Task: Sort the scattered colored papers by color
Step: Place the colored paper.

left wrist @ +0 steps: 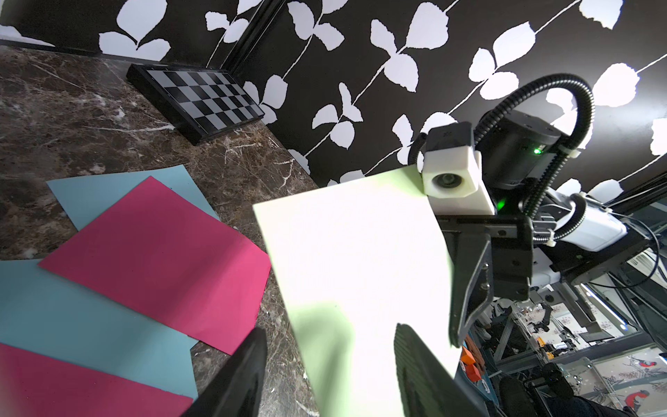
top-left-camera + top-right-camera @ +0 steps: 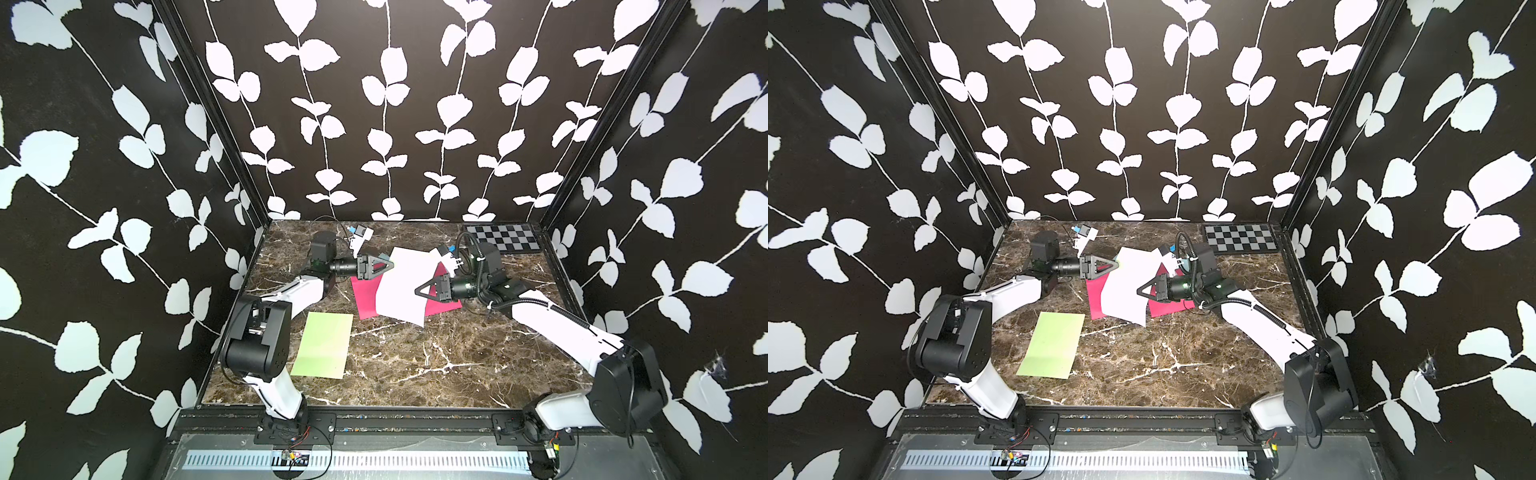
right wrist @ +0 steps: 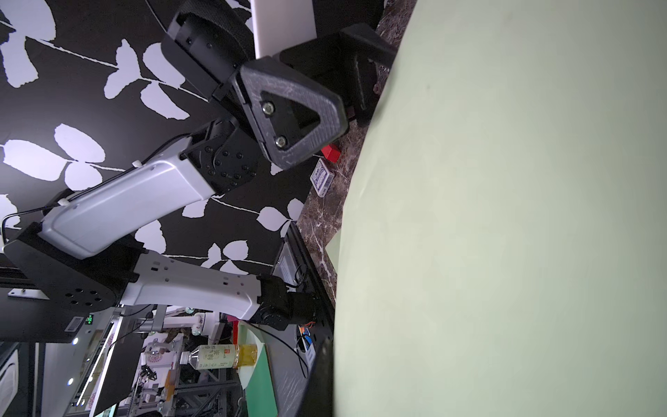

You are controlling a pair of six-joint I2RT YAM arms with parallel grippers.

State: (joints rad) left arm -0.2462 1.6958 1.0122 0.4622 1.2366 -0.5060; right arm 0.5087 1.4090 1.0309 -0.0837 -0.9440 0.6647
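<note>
A pale green paper (image 2: 401, 286), washed white by glare, hangs lifted over the middle of the table. My right gripper (image 2: 417, 292) is shut on its right edge; in the right wrist view the sheet (image 3: 505, 216) fills most of the picture. My left gripper (image 2: 392, 266) is open at the sheet's far left edge, and the sheet (image 1: 361, 274) passes between its spread fingers (image 1: 245, 375). Below lie overlapping hot pink papers (image 1: 155, 260) and light blue papers (image 1: 83, 321). Another light green paper (image 2: 324, 351) lies flat at the front left.
A black-and-grey checkerboard panel (image 2: 505, 239) lies in the back right corner. In the right wrist view a small patterned card box (image 3: 321, 178) sits on the marble tabletop (image 2: 415, 365) beyond the left gripper. Patterned walls close three sides.
</note>
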